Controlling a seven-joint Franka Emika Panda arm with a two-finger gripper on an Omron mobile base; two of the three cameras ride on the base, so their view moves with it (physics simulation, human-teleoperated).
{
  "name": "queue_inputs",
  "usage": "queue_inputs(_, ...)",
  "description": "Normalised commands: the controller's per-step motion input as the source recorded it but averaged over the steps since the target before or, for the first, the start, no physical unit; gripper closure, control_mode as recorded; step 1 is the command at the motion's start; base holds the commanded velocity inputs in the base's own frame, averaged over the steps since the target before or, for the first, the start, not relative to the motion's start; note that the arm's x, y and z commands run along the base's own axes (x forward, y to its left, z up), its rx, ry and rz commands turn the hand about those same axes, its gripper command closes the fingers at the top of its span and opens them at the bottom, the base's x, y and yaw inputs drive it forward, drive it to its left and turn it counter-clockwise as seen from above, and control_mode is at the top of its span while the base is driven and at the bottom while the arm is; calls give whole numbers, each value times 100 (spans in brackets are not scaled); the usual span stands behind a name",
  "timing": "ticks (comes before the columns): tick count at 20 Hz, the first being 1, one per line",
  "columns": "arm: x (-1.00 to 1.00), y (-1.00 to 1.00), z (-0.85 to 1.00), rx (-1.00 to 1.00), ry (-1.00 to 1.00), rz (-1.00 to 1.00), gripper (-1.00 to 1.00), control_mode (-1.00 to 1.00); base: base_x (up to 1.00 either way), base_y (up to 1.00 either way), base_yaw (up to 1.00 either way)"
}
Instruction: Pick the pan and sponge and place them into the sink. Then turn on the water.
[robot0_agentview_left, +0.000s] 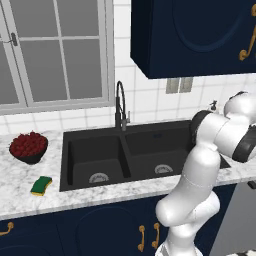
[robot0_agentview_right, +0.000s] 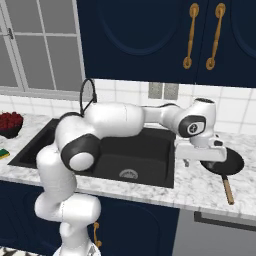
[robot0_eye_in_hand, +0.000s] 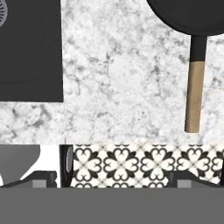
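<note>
The gripper (robot0_agentview_right: 192, 162) hangs at mid-right of the right base view, over the marble counter (robot0_agentview_right: 200, 187) just right of the sink (robot0_agentview_right: 150, 150), its fingers spread wide with nothing between them. The black pan (robot0_agentview_right: 231, 162) sits just behind and to the right of the hand, partly hidden by it, with its wooden handle (robot0_agentview_right: 228, 190) running toward the counter's front edge.

In the hand view the pan's (robot0_eye_in_hand: 192, 15) rim fills the upper right corner and its handle (robot0_eye_in_hand: 194, 94) drops straight down, ending short of the counter edge. A broad strip of bare marble (robot0_eye_in_hand: 122, 74) lies between the handle and the sink's dark corner (robot0_eye_in_hand: 30, 48) at upper left. Below the counter edge, patterned floor tile (robot0_eye_in_hand: 144, 162) shows across the lower frame.

In the left base view the sponge (robot0_agentview_left: 41, 185) lies at lower left on the counter, near its front edge and just left of the sink (robot0_agentview_left: 120, 155). A dark bowl of red fruit (robot0_agentview_left: 28, 146) stands behind it. Both basins are bare down to their silver drains, and the arched faucet (robot0_agentview_left: 120, 107) rises behind the divider, just right of the window (robot0_agentview_left: 55, 50).
</note>
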Motion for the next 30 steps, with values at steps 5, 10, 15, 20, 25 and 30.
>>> queue_inputs(5, 31, -65, -17, 1, 2, -7, -100, -100, 0, 0, 0)
queue_inputs(10, 15, -65, 0, 21, 0, -4, -100, -100, 0, 0, 0)
queue_inputs(15, 14, -35, -7, 12, 0, 0, -100, -100, 0, 0, 0)
queue_inputs(20, 12, -20, -40, 3, 0, 0, -100, -100, 0, 0, 0)
queue_inputs(25, 22, -21, -50, 0, 0, 0, -100, -100, 0, 0, 0)
queue_inputs(30, 27, 1, -38, -2, 0, 1, -100, -100, 0, 0, 0)
